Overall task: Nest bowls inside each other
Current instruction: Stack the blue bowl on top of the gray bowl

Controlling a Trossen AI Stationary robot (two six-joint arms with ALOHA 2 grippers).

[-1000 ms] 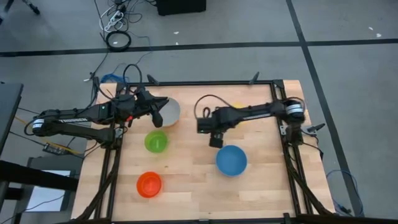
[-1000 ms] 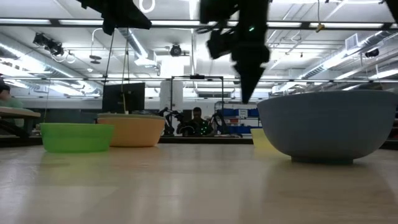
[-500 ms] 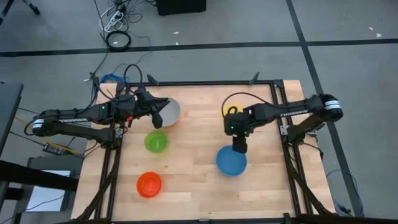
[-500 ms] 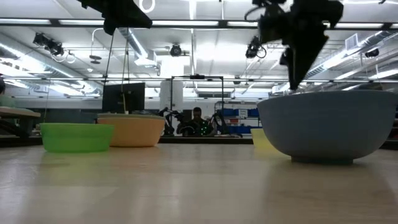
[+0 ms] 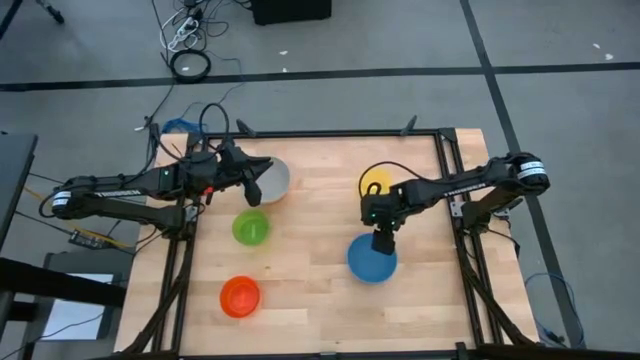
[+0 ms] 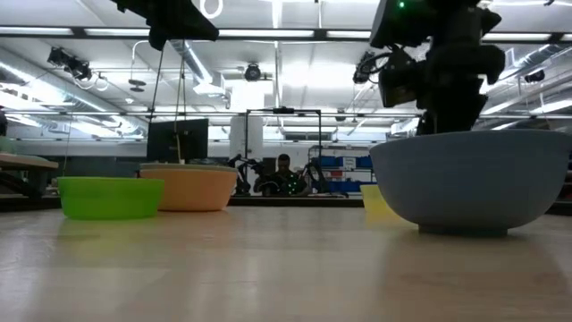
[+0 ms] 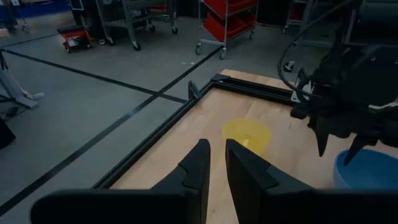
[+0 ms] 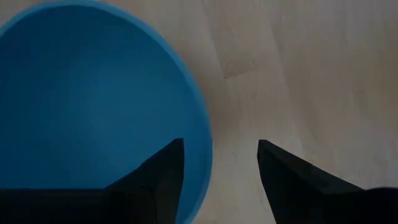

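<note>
Blue bowl (image 5: 372,259), a little right of the table's (image 5: 310,310) middle: light, rigid, slick plastic; grip by the thin rim. Right gripper (image 8: 214,165) open, straddling that rim. Left gripper (image 5: 254,186) hangs over the grey bowl (image 5: 275,178); its state unclear.

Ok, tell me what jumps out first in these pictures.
The right gripper hangs open over the blue bowl's rim, one finger inside and one outside. Farther back sits the yellow bowl. The left gripper waits over the grey bowl, with the green bowl and red-orange bowl nearer the front.
</note>
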